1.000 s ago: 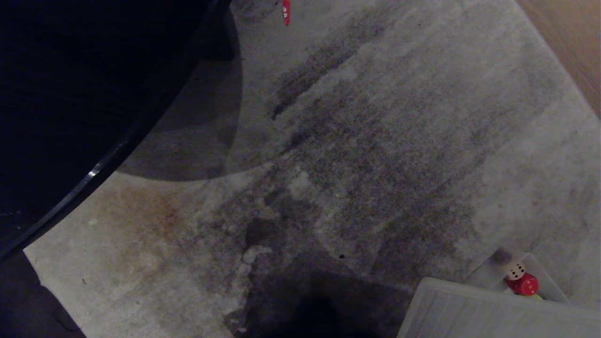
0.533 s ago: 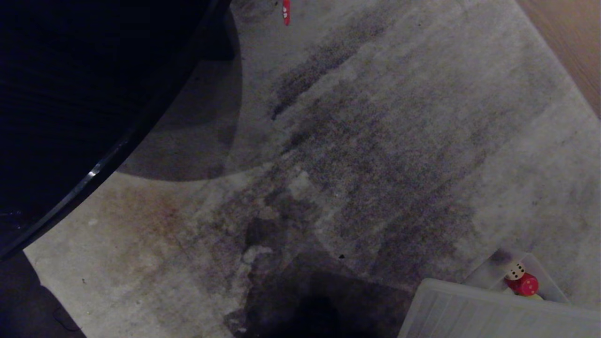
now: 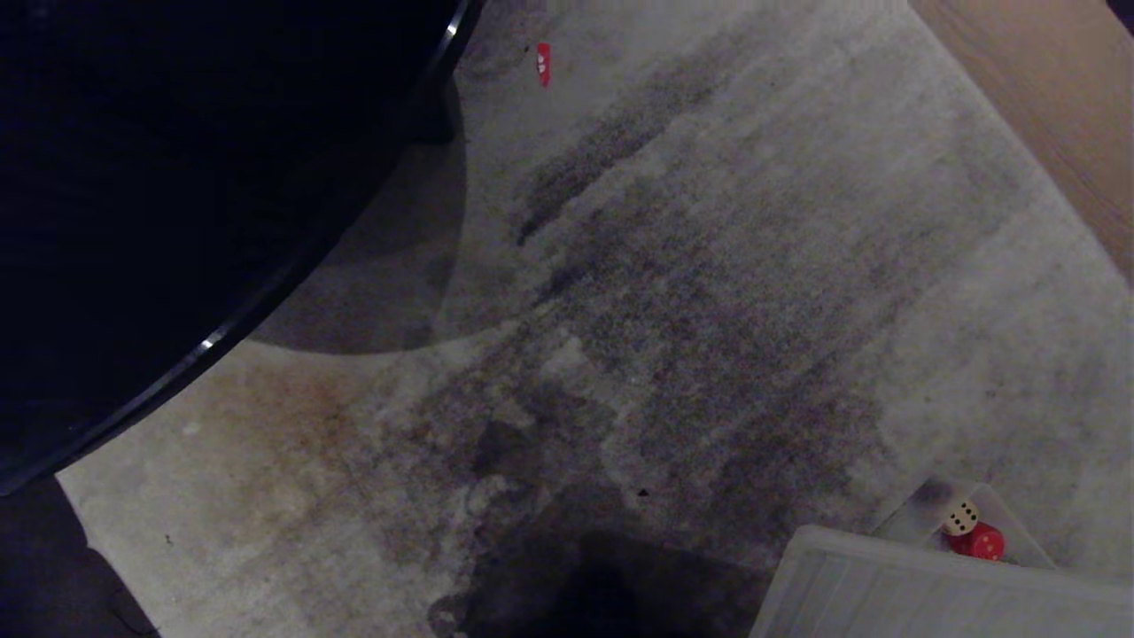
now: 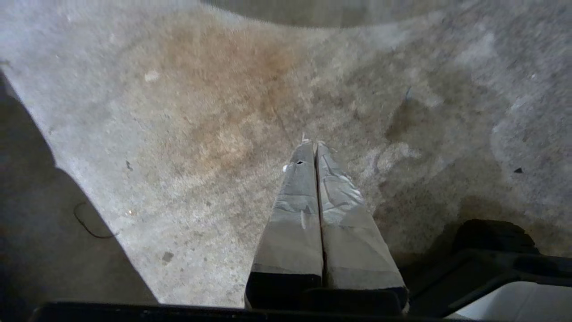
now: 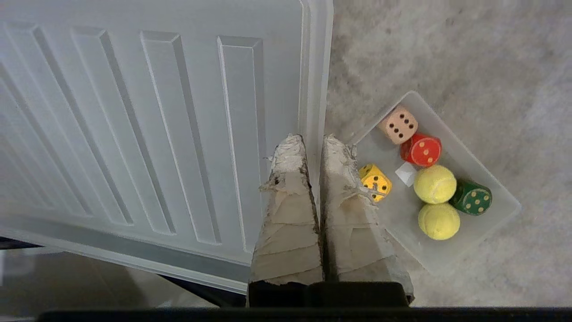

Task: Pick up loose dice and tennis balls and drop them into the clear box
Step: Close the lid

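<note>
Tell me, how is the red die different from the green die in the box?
The red die has pale pips; the green die has yellow pips. The red die sits beside the cream die, nearer one end of the clear box; the green die sits against a tennis ball, nearer the other end. Both are rounded cubes lying inside the box.

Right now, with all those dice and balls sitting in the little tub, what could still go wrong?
A small red object lies far off on the rug near the dark round table; if it is a stray piece, it could be missed. The clear box is shallow and crowded, so its two tennis balls could roll out if bumped. The ribbed lid lies right beside it.
</note>
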Controlling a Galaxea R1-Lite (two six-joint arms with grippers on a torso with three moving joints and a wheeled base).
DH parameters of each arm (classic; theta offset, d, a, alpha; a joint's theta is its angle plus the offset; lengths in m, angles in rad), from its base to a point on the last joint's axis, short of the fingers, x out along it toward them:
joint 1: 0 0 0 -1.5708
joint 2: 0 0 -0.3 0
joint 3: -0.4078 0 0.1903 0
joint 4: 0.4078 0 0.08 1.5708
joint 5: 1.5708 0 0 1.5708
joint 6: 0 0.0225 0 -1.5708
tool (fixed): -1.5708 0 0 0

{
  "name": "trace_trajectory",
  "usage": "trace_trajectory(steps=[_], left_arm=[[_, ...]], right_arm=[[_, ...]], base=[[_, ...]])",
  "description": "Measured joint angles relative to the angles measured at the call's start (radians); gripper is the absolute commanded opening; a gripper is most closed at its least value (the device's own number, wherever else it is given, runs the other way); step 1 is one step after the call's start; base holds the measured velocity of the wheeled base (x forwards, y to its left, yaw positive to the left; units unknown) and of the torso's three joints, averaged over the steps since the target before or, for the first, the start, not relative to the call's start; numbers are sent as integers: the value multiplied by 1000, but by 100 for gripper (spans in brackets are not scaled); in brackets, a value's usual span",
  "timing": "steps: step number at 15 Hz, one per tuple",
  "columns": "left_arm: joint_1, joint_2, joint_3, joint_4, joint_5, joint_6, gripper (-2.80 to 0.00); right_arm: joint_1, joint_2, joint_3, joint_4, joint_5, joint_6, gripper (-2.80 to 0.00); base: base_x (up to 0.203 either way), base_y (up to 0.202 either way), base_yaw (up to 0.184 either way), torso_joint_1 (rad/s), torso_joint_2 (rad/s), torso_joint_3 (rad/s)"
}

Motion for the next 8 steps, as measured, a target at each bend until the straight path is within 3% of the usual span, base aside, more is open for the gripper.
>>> trace_trajectory(steps=[8], left_arm=[[0, 0, 0, 0, 0, -1, -280]], right_arm=[[0, 0, 0, 0, 1, -6, -280]], base=[[0, 0, 0, 2, 2, 202]])
